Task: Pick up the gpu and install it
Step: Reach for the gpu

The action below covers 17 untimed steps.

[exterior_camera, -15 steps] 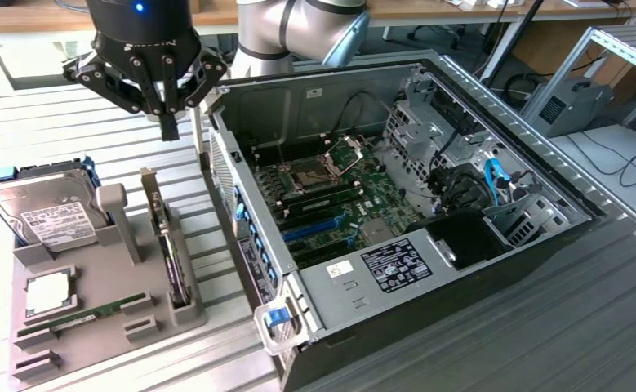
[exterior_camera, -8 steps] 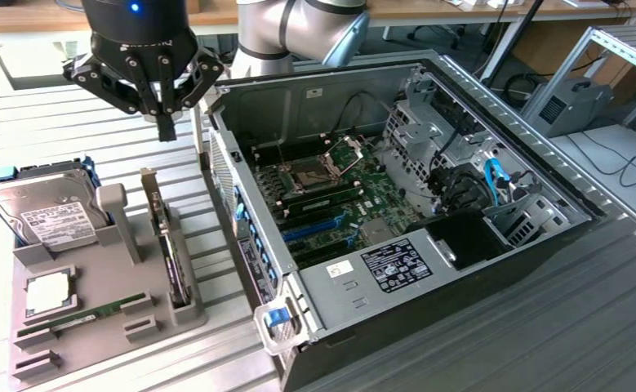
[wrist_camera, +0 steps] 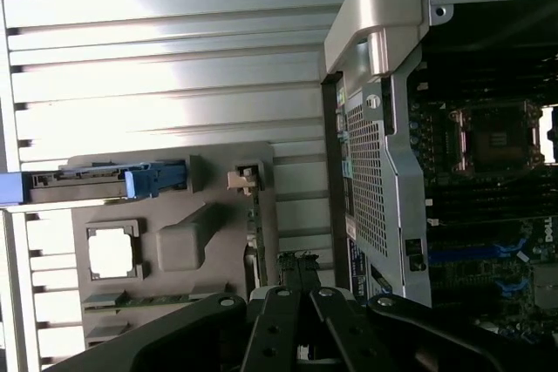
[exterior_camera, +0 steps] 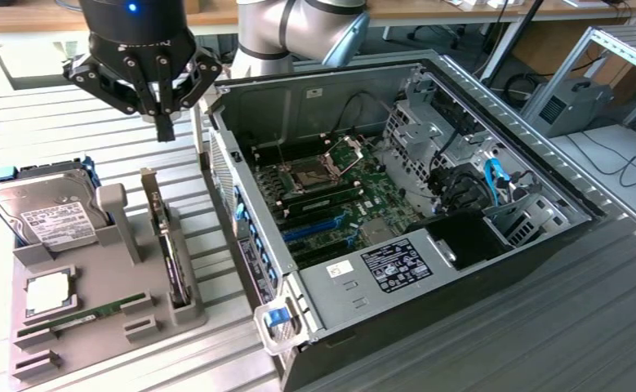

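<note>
In the grey holder, gpu on edge, seemingly slotted, gripper overhead, pinched together, empty.

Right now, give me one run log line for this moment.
gripper: shut, empty, above gpu | gpu: on edge in gray holder | computer case: open

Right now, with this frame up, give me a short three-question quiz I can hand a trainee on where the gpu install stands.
1. True or false: the gpu stands on edge in the gray holder, outside the open computer case.
2. The jaws are: A) shut, holding nothing; B) shut on the gpu; C) down inside the case.
3. Name the white-labelled part leaning at the holder's end toward the exterior view's left.
Key: 1 true; 2 A; 3 the hard drive.
</note>
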Motion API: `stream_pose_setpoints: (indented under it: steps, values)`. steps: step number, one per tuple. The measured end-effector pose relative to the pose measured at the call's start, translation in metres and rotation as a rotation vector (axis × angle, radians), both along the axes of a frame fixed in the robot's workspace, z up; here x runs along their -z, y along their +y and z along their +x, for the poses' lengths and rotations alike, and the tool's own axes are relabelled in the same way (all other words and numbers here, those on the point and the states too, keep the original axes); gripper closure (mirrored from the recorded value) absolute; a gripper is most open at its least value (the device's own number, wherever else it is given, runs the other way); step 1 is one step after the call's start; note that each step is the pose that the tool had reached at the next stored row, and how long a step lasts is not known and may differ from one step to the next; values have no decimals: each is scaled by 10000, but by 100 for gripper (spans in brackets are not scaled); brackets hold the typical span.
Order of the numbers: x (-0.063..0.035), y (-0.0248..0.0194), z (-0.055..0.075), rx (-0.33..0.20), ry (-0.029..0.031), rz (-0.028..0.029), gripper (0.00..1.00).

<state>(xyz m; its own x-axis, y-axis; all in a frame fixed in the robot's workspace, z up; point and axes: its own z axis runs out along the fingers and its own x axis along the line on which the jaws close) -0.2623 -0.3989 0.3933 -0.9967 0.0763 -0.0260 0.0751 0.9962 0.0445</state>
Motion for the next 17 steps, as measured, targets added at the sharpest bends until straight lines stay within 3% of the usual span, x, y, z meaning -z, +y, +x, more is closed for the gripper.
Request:
stream_pose_setpoints:
  steps: [17]
  values:
    - [0, 0, -125, -1, -1, 0, 89]
